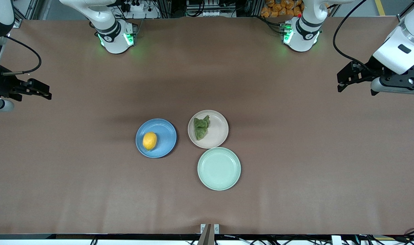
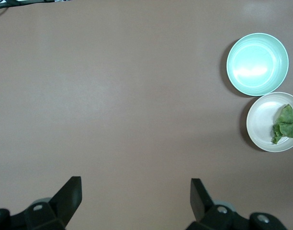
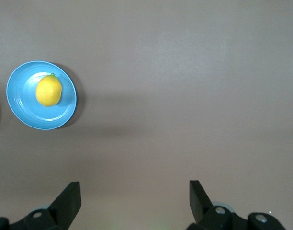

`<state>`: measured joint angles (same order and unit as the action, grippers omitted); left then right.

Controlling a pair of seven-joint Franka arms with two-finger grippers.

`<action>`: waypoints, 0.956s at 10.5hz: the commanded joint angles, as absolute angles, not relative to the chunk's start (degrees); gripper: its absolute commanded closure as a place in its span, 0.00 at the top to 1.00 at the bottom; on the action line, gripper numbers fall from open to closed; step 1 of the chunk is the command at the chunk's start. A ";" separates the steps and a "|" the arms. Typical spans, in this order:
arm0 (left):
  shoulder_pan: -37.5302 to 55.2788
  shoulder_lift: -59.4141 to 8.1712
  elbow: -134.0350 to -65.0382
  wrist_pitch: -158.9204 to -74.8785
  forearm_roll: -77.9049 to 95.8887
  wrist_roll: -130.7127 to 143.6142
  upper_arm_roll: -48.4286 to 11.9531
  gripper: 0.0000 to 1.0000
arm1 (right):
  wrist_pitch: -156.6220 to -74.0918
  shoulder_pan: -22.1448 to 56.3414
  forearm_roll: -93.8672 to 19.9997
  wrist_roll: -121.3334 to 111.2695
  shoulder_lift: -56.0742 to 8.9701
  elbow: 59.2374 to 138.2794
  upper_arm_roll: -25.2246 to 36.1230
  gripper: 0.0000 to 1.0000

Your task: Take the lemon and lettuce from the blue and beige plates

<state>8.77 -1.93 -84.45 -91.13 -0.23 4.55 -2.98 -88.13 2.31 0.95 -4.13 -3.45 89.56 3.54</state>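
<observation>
The lemon (image 1: 149,141) lies on the blue plate (image 1: 166,136) at mid-table; both show in the right wrist view, the lemon (image 3: 49,90) on the plate (image 3: 19,103). The lettuce (image 1: 201,128) lies on the beige plate (image 1: 218,131) beside it, toward the left arm's end; the left wrist view shows the lettuce (image 2: 285,124) on its plate (image 2: 262,120). My left gripper (image 1: 343,81) is open and empty, up at the left arm's end of the table, and shows in its own view (image 2: 136,195). My right gripper (image 1: 43,92) is open and empty at the right arm's end, and shows in its own view (image 3: 135,197).
An empty pale mint-green plate (image 1: 219,168) sits nearer to the front camera than the beige plate, almost touching it; it also shows in the left wrist view (image 2: 257,63). The brown table (image 1: 295,170) spreads wide around the three plates.
</observation>
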 commanded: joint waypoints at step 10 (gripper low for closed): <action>9.40 -2.19 -104.92 -116.06 4.13 17.90 -13.34 1.00 | -87.89 4.12 -0.09 -4.13 -4.65 88.59 3.16 1.00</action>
